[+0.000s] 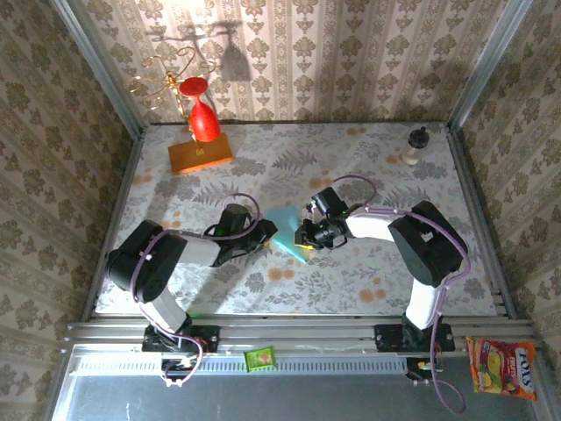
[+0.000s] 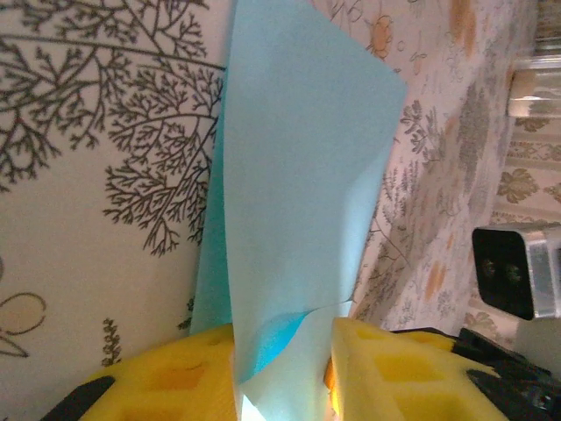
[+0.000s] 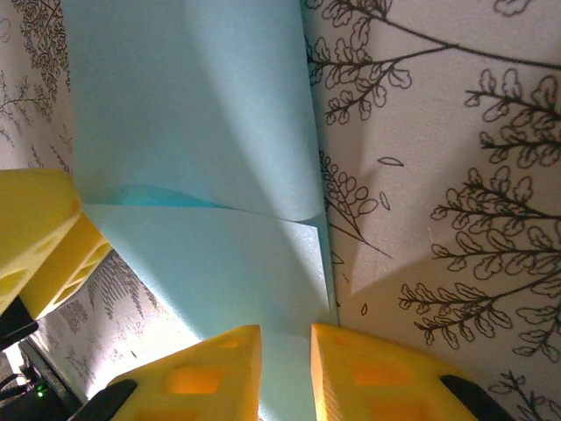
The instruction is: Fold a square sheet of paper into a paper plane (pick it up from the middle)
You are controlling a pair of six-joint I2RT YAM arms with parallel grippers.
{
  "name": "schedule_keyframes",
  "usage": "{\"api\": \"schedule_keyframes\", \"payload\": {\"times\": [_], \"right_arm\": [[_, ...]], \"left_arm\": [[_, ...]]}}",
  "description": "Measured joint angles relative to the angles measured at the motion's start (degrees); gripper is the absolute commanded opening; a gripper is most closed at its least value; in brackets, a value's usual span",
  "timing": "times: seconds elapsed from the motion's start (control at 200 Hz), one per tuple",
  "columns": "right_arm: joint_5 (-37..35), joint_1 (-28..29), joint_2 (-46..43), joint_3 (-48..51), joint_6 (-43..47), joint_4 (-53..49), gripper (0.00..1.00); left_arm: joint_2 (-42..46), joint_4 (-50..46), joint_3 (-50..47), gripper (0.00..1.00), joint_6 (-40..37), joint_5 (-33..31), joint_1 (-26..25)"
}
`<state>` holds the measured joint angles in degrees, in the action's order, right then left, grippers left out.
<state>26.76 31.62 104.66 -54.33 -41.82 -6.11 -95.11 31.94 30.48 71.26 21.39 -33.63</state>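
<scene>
The square sheet of paper [image 1: 282, 226] is light blue and lies mid-table, partly folded, between my two grippers. My left gripper [image 1: 268, 235] meets it from the left. In the left wrist view a raised, curled flap of the paper [image 2: 298, 158] runs down between the yellow fingers [image 2: 175, 381], whose jaws stand apart around it at the left gripper [image 2: 285, 373]. My right gripper [image 1: 305, 239] comes in from the right. In the right wrist view the paper [image 3: 193, 114] lies folded on the cloth, and the right gripper [image 3: 286, 355] hangs narrowly open over its near edge.
An orange block [image 1: 200, 154] with a red glass [image 1: 203, 118] on it stands at the back left. A small bottle [image 1: 417, 147] is at the back right. On the front rail lie a green packet [image 1: 260, 358] and a snack bag [image 1: 501, 368].
</scene>
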Motion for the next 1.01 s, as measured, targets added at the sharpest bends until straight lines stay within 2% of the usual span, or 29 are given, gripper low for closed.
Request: {"api": "schedule_keyframes", "payload": {"times": [0.205, 0.485, 0.805, 1.005], "right_arm": [[0.1, -0.1, 0.2, 0.0, 0.0, 0.2, 0.24], [0.4, -0.2, 0.2, 0.0, 0.1, 0.6, 0.24], [0.4, -0.3, 0.2, 0.1, 1.0, 1.7, 0.25], [0.4, -0.6, 0.2, 0.1, 1.2, 1.7, 0.25]], "left_arm": [[-0.3, -0.3, 0.5, 0.3, -1.9, 3.8, 1.5], [-2.0, -7.2, 4.6, 0.3, -9.2, 10.6, 3.4], [-7.4, -4.9, 6.6, 0.26, -10.9, 20.1, 6.7], [-8.0, -5.7, 7.5, 0.24, -11.8, 20.9, 7.0]]}}
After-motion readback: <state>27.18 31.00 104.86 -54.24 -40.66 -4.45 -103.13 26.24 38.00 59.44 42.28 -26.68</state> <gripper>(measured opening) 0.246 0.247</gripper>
